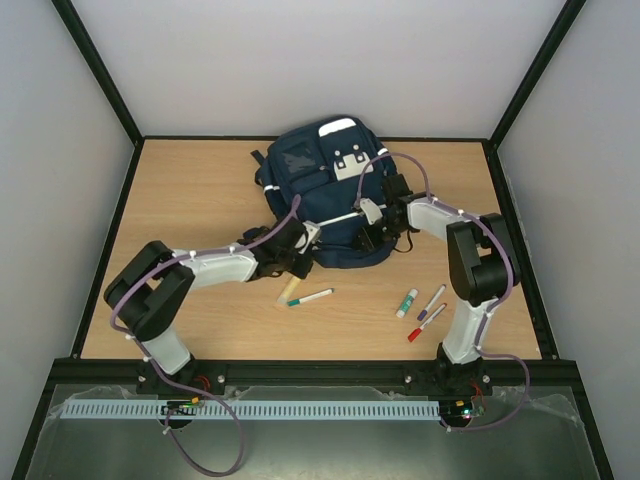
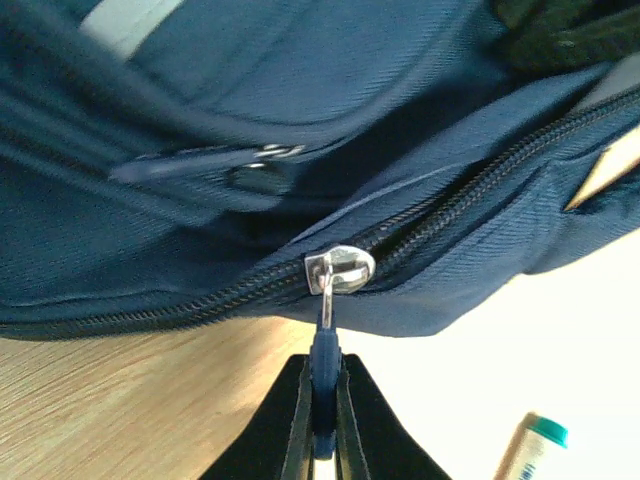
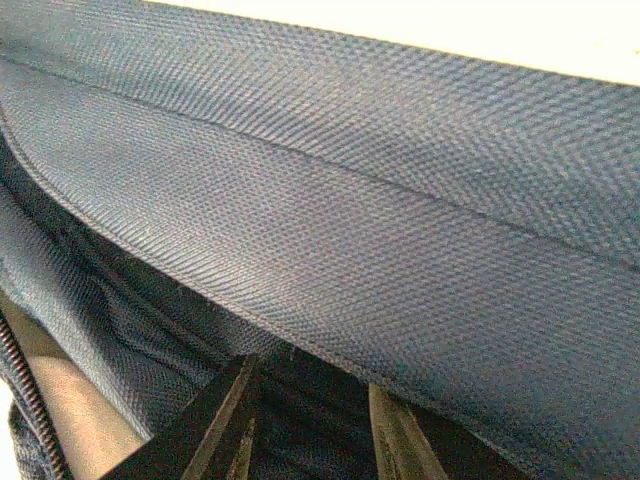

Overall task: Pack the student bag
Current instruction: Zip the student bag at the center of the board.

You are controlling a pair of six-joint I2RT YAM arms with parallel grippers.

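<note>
The wooden table (image 1: pixel 190 190) carries the navy student bag (image 1: pixel 320 195) at the middle of its far edge. The right gripper (image 3: pixel 310 405) stands partly open against the bag's fabric; whether it holds any is unclear. The left gripper (image 2: pixel 323 378) is clamped on the blue zipper pull (image 2: pixel 323 345).

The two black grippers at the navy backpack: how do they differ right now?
The left black two-finger gripper is pinched shut on the blue zipper pull tab; the right black two-finger gripper has its jaws apart, with nothing plainly clamped. The left sits at the near-left edge of the large navy blue fabric backpack, the right at its near-right side. Both are close against the bag.
</note>
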